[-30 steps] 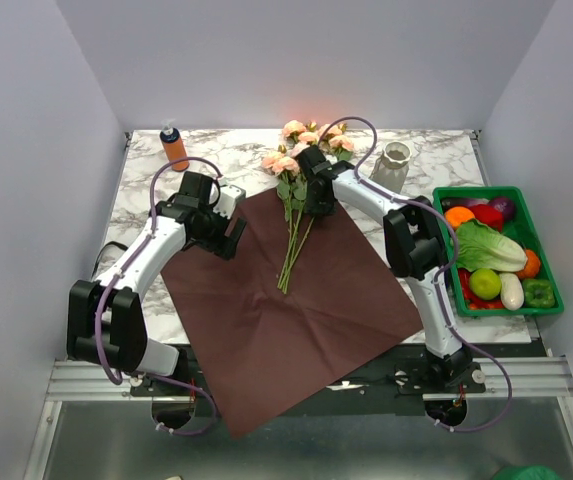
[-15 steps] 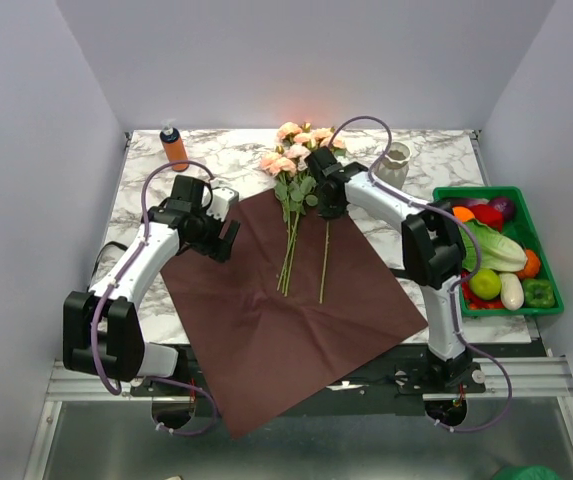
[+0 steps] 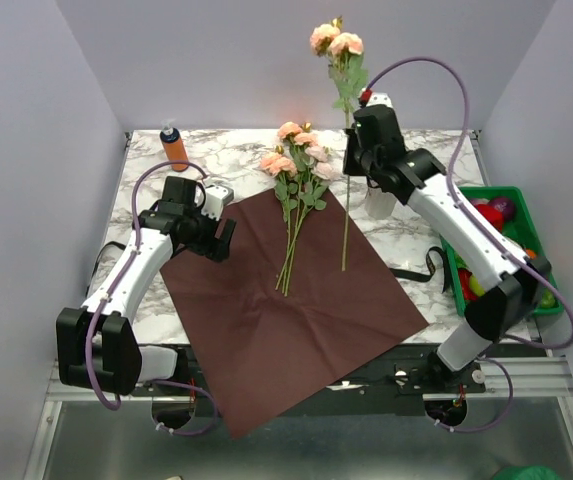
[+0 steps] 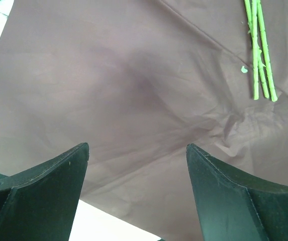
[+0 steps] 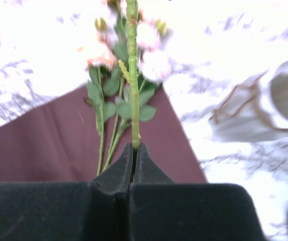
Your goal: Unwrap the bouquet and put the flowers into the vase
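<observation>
- One broad sheet of dark red paper [image 3: 286, 300] lies spread flat across the lower middle of the overhead view. The unwrapping looks finished, and I'd say the job is now at carrying roses over one at a time.
- Most of the flowers [image 3: 294, 185] lie in a loose bunch at the sheet's upper edge, heads on the marble tabletop [image 3: 226, 150] toward the top centre and stems running down onto the paper.
- The vase [image 5: 244, 125] shows at the right of the right wrist view, its open mouth toward the frame's edge. From overhead the arm hides nearly all of it.
- A single rose stem [image 3: 345, 200] hangs upright in the upper middle of the overhead view, with its pink heads high up and its lower end dangling over the sheet's right part.
- The right gripper [image 5: 134, 150] is clenched tight on that stem partway up, jaws pressed together around it.
- The left gripper [image 4: 136, 150] hovers over the left part of the sheet, jaws spread wide and gripping nothing.
- Next, I reckon, the stem's foot needs carrying right and lining up over the vase mouth before it is lowered. A long dangling stem could swing and miss.
</observation>
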{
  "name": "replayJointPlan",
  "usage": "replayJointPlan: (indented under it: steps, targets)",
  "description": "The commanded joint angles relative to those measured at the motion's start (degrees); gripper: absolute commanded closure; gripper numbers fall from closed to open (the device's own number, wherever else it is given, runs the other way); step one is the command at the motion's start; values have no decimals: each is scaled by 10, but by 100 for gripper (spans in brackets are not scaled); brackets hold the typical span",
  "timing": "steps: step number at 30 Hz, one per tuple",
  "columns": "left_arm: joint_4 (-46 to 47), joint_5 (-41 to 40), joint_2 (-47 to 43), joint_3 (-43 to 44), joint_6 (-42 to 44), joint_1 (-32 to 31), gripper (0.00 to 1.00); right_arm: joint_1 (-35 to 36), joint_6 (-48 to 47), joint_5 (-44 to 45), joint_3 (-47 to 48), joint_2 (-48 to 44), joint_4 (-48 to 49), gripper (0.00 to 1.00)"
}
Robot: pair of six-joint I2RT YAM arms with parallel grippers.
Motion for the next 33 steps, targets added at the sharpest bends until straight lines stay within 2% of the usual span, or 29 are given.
replayJointPlan:
  steps: [1,3,6,7,8,10,14,19,26,33]
  targets:
    - [-26,22,-14,17,11,4,13,2,-117,47,-27,-82,132,99]
    - [-33,22,-18,18,27,6,13,3,-171,75,-36,-122,180,100]
    - [-37,26,-24,24,40,9,13,3,-253,161,-57,-158,313,99]
    - [-39,28,-24,27,41,11,13,2,-281,206,-71,-168,423,99]
    - [-42,32,-25,29,43,13,13,1,-347,217,-93,-176,488,99]
    - [-44,41,-24,33,44,14,13,-5,-401,200,-126,-191,623,99]
    - [-44,52,-21,38,47,15,13,-26,-457,206,-62,-148,638,99]
    - [-43,56,-12,39,54,18,13,-66,-437,192,-46,-123,645,99]
    - [-47,62,-3,50,59,21,13,-105,-366,176,-68,-101,636,99]
    - [-49,64,-2,55,63,22,13,-114,-354,170,-100,-77,663,99]
